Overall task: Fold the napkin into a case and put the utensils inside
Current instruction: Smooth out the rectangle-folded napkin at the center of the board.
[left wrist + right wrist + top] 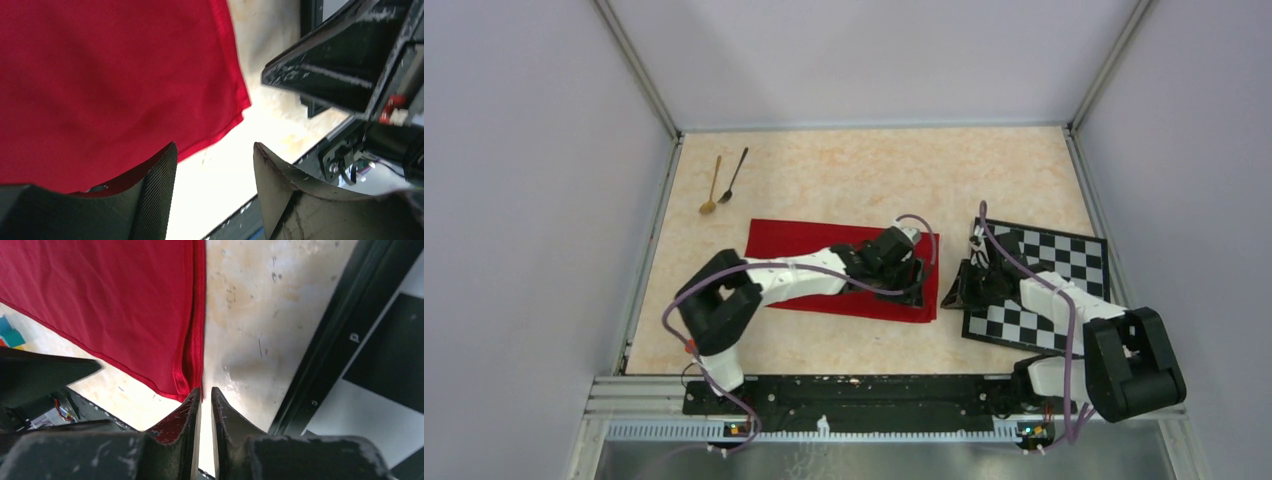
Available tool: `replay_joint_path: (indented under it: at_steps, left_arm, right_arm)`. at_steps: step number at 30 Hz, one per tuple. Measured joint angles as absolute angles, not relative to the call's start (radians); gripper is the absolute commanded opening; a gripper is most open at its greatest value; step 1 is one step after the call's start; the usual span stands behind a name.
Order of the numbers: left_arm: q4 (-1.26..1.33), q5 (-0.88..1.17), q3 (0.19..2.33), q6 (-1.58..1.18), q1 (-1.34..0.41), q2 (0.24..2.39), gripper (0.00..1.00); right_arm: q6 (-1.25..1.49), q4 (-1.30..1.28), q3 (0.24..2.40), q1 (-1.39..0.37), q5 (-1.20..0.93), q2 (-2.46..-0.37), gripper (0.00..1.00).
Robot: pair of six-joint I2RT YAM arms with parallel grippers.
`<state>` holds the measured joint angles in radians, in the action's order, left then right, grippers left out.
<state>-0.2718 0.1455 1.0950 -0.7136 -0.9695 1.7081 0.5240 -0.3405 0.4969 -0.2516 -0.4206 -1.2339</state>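
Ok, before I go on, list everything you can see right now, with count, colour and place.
napkin: one, bright red, folded to a long rectangle, mid-table
gold spoon: one, gold, far left of the table, clear of the napkin
black spoon: one, black, just right of the gold one
chequered mat: one, black and white, right side of the table
coloured bit: teal and yellow, seen only at the right wrist view's edge; too little shows to name it
table: one, pale beige, grey walls around it
left hand: one, black, open, at the napkin's right end
right hand: one, black, fingers nearly together at the napkin's right edge; whether it pinches the cloth is unclear
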Motion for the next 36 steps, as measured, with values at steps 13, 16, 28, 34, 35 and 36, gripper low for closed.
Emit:
replay_joint_path:
  at_steps: [13,16,28,34,35,36]
  left_arm:
    - [-0.380,0.022,1.437,-0.701,-1.091,2.038,0.51]
    - [-0.371,-0.006,1.425,-0.714,-1.088,2.033,0.62]
    - [-0.299,0.039,1.060,-0.757,-0.970,1.594,0.82]
    - [-0.294,0.069,1.020,-0.752,-0.882,1.411,0.83]
    - [-0.294,0.073,1.011,-0.750,-0.876,1.391,0.83]
    - [-0.295,0.076,1.005,-0.749,-0.871,1.379,0.83]
  right_arm:
    - [0.537,-0.201,0.450,-0.242,-0.468,-1.286,0.17]
    - [0.555,-0.185,0.450,-0.210,-0.482,-1.286,0.32]
    - [0.603,-0.023,0.691,-0.160,-0.510,-1.532,0.35]
    - [0.593,0.035,0.773,-0.155,-0.505,-1.637,0.33]
    - [0.591,0.038,0.774,-0.154,-0.504,-1.644,0.33]
    - [0.586,0.038,0.775,-0.153,-0.500,-1.652,0.33]
